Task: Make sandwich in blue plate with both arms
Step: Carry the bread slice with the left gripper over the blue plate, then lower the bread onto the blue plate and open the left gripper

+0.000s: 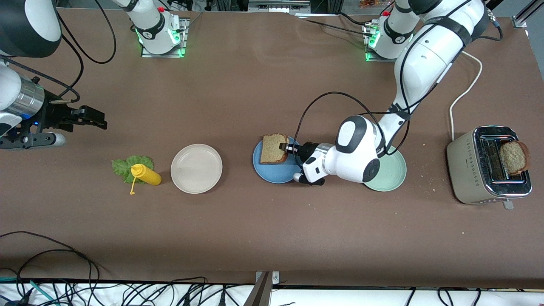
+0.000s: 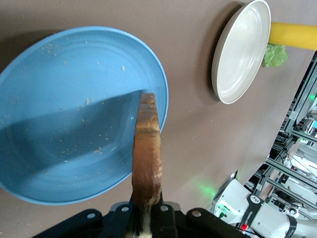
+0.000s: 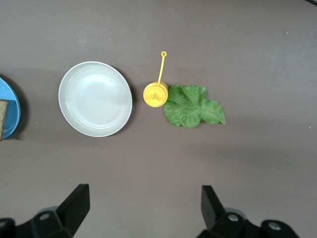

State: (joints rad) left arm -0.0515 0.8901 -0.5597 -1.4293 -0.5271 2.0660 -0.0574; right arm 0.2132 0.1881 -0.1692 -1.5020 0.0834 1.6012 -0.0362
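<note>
My left gripper (image 1: 285, 148) is shut on a slice of brown bread (image 1: 274, 148) and holds it over the blue plate (image 1: 276, 175), at the plate's rim. In the left wrist view the slice (image 2: 147, 148) stands edge-on between the fingers of the left gripper (image 2: 147, 218), above the crumb-strewn blue plate (image 2: 64, 124). A second slice (image 1: 514, 157) sticks out of the toaster (image 1: 476, 170). The lettuce leaf (image 1: 126, 165) lies on the table toward the right arm's end. My right gripper (image 1: 91, 118) is open and empty, up over the table near the lettuce (image 3: 193, 106).
A yellow mustard bottle (image 1: 146, 174) stands against the lettuce. A cream-white plate (image 1: 196, 168) sits between it and the blue plate. A pale green plate (image 1: 391, 176) lies partly under the left arm. Cables run along the table edge nearest the camera.
</note>
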